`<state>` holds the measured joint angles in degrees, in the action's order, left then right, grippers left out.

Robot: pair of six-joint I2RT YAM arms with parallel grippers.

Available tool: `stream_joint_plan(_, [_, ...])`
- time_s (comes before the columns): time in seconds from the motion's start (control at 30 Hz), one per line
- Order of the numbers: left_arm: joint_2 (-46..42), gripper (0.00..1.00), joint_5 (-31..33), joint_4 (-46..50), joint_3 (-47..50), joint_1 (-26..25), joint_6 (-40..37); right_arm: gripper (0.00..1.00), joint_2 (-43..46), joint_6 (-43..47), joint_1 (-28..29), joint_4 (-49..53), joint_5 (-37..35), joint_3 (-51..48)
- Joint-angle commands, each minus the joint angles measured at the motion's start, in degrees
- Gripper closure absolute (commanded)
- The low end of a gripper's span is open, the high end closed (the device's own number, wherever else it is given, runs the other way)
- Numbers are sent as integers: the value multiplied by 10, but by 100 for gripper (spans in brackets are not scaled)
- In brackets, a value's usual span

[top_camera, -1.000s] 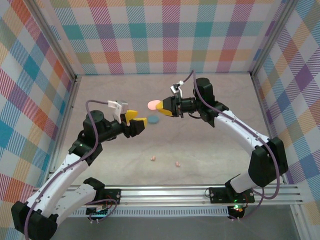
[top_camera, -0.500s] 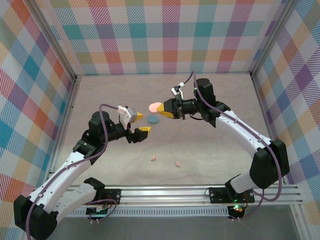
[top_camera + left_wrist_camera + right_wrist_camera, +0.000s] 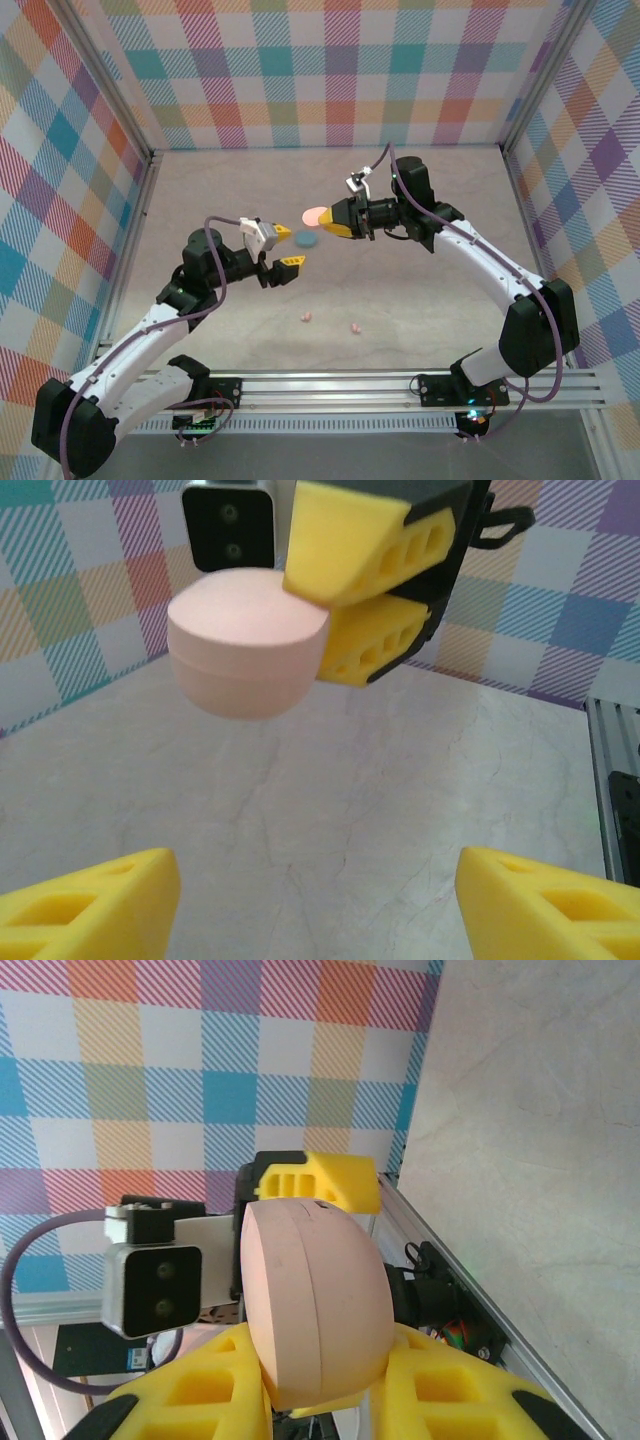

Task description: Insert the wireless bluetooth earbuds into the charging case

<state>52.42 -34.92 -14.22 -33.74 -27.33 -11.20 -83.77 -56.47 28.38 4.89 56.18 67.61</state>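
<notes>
On the left side of the table (image 3: pixel 230 180), the left gripper (image 3: pixel 285 248) hangs above the marble-patterned surface with its yellow jaws spread wide and nothing between them. In the left wrist view its two fingertips (image 3: pixel 100 900) sit at the bottom corners of the picture with bare tabletop between them. It points toward the middle of the table and faces the right gripper (image 3: pixel 335 222) head-on.

Just past the left gripper's tips, the blue case (image 3: pixel 305 239) lies flat on the table, a round disc with neither gripper touching it. Nearer the front rail (image 3: pixel 400 385), between the two arms, two pink earbuds (image 3: pixel 307 317) lie on the table a little apart from each other. They are well apart from both grippers and from both cases.

Right of centre, the pink case (image 3: pixel 316 216) is held up off the table. From above it shows just beyond the blue case. The right gripper's jaws are closed on one side of it, one yellow finger on the top face and one underneath, so most of the disc sticks out toward the left arm. A seam runs around the case and its lid looks closed. In the right wrist view the case stands on edge between the right fingers, and the left gripper and its camera (image 3: pixel 155 1285) are visible behind it.
</notes>
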Motion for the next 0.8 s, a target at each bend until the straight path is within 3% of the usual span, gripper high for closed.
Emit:
stream_joint_plan(0.0, [2,27,-11,-80,14,-4,2,87,9,9,-3,4,27,8])
stream_joint_plan(0.33, [71,26,-7,-137,-40,-4,12,87,-4,18,-4,16,67,19])
stream_joint_plan(0.77, [118,29,-71,-201,-65,-5,54,86,-9,19,-4,13,86,17])
